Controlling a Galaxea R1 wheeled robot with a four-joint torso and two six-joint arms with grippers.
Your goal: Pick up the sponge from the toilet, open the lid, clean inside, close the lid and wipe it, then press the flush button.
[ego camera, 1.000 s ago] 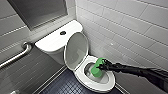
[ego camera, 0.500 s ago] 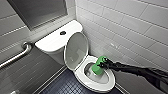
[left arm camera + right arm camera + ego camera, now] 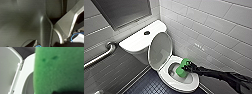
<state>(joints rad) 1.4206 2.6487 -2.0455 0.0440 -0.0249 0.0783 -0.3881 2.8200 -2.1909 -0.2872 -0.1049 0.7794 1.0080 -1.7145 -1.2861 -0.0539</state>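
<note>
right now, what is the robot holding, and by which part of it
The right pincer holds the sponge at the toilet bowl, gripped on its side nearest the arm; the exact contact is unclear.

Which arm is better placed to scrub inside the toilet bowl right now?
Right: its end effector grips the bright green sponge inside the white ceramic toilet, beside the raised glossy white lid.

I record a dark tiled floor (image 3: 146, 84) carrying the toilet (image 3: 190, 86), set beside the white tiled wall (image 3: 214, 30), lid (image 3: 160, 50) raised against the tank (image 3: 134, 44), a button (image 3: 147, 32) in the flat tank top, and a sponge (image 3: 182, 68) down in the bowl (image 3: 172, 72).
</note>
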